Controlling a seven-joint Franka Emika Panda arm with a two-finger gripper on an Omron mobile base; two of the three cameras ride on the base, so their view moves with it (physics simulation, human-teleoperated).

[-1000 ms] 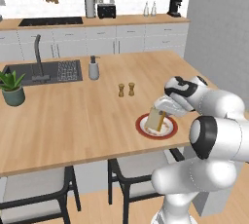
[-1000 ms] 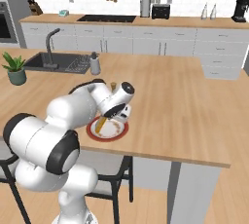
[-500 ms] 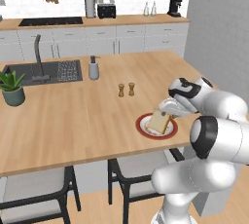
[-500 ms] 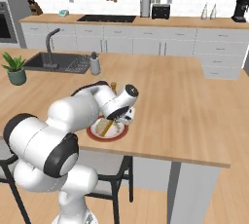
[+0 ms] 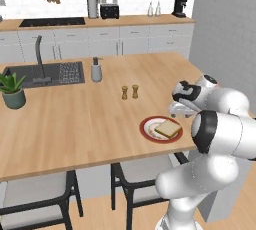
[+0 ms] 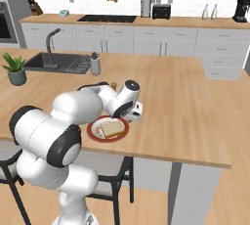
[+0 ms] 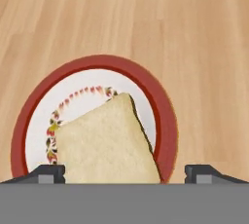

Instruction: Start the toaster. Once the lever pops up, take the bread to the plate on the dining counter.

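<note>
The bread [image 5: 167, 129] lies flat on the red-rimmed plate [image 5: 148, 124] near the front edge of the dining counter [image 5: 75, 124]. In the right base view the bread [image 6: 112, 129] rests on the plate [image 6: 95, 135] too. My gripper [image 5: 176, 110] hovers just above and to the right of the plate, open and empty; from the other side the gripper [image 6: 136, 117] hangs beside the plate. In the hand view the bread [image 7: 104, 145] covers the plate's [image 7: 165, 116] lower half, with my fingertips [image 7: 202, 173] spread wide on both sides. The black toaster [image 5: 109, 11] stands on the far worktop.
Salt and pepper shakers [image 5: 129, 92] stand behind the plate. A soap dispenser [image 5: 96, 70], the sink [image 5: 40, 74] and a potted plant [image 5: 12, 90] are to the left. Dark stools [image 5: 145, 174] sit under the counter's front edge. A coffee machine [image 5: 179, 5] is at the far right.
The bread was held tilted over the plate and now lies flat on it. My gripper has let go, opened and drawn back a little to the right.
</note>
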